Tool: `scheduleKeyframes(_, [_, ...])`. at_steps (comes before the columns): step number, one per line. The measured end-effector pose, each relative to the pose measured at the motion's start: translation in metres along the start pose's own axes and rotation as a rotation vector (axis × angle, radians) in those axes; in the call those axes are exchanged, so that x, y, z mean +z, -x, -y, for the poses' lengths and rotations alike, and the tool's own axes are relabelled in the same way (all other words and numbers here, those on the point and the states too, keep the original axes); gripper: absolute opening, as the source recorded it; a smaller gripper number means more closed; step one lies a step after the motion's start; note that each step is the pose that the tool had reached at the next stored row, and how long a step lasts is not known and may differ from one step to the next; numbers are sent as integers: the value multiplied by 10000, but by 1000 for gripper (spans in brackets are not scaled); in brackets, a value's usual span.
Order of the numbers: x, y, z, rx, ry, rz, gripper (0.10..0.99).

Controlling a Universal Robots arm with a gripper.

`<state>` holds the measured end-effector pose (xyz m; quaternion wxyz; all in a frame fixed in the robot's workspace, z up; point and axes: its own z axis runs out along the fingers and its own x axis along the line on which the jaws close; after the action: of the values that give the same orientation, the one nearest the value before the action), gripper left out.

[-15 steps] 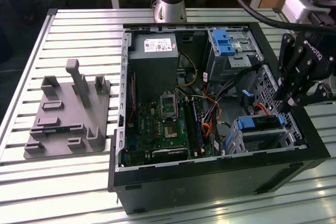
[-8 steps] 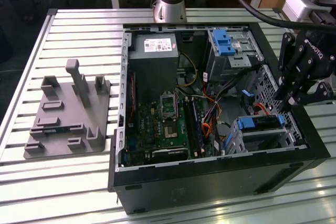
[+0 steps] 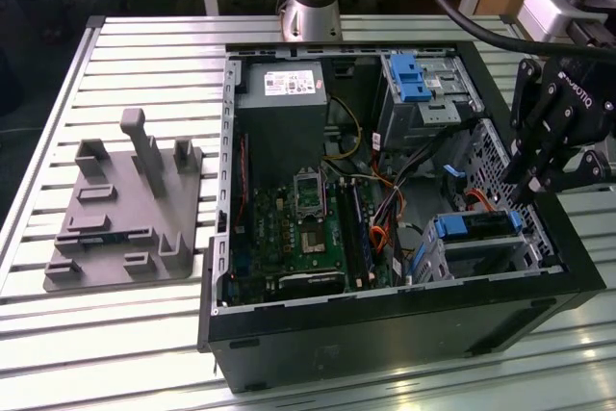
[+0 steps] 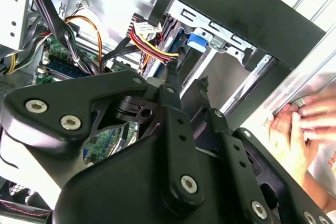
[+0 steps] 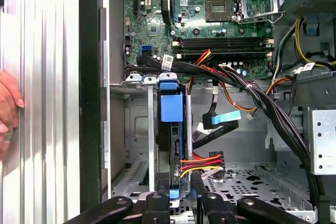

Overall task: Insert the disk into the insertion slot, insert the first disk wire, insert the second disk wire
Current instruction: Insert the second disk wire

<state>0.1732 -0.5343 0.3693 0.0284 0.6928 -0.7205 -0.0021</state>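
— Where's the disk (image 5: 172, 108)?
— Standing on edge inside the slot (image 5: 137, 129), its blue carrier showing.
— And the gripper (image 5: 179, 190)?
— At the slot's open end, right over the disk's edge. It's partly open.
— Wires?
— A red-yellow-black wire (image 5: 200, 162) runs up to the disk beside the slot. A blue-tipped cable (image 5: 223, 118) lies near the slot, apart from the disk.

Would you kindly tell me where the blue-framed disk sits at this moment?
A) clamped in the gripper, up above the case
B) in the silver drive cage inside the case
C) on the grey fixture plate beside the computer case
B: in the exterior view the disk sits in the insertion slot inside the case, with the gripper close by it.
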Motion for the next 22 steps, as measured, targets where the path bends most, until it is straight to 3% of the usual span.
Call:
scheduleKeyframes(7, [-1, 19, -1, 1, -7, -8, 302])
scheduleKeyframes(15, [-12, 311, -14, 9, -13, -185, 302])
scheduleKeyframes(18, [-14, 391, -40, 14, -27, -320, 302])
scheduleKeyframes(20, [-9, 410, -78, 23, -132, -387, 302])
scheduleKeyframes(22, [-3, 415, -115, 41, -440, -408, 302])
